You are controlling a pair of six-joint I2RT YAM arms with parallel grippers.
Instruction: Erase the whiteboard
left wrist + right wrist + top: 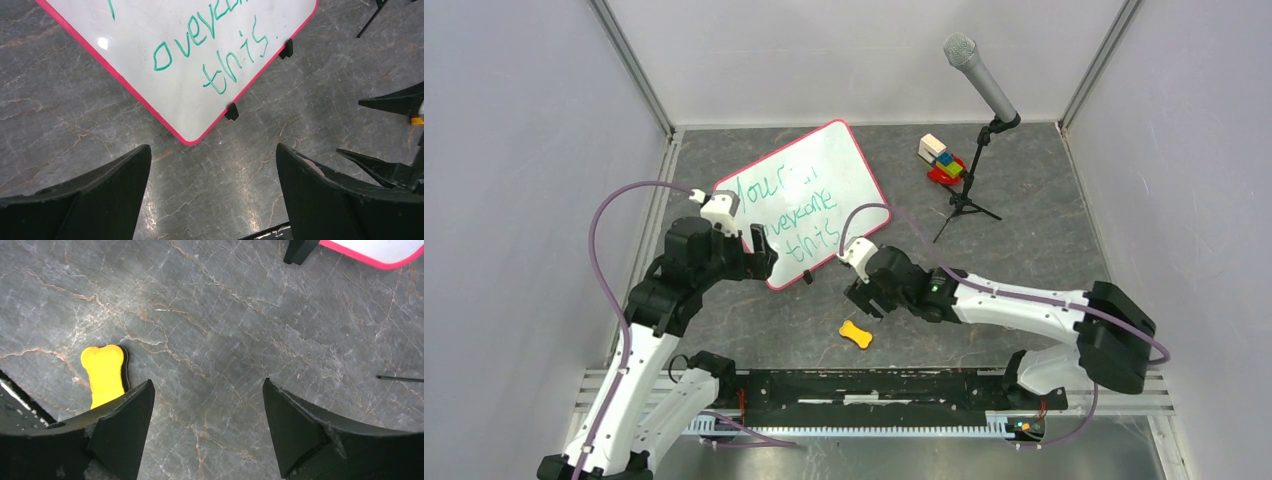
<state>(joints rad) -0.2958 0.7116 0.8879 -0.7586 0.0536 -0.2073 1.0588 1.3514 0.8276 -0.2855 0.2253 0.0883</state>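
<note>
Grey stone-look table [1024, 250] carries the whiteboard [809, 195] left of centre: stiff, light, likely to slide, so pin its near corner. Left gripper [212, 155] and right gripper [207, 390] gape empty; eraser [103, 372] lies near the right one.

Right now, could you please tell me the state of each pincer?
Left pincer: open, holding nothing.
Right pincer: open, holding nothing.

The left arm [659, 300] rises from its base and bends forward at the elbow. The left gripper [759, 250] points downward, fingers spread wide, holding nothing. The right arm [1024, 300] stretches low toward the left. The right gripper [861, 298] is likewise spread wide and empty.
</note>
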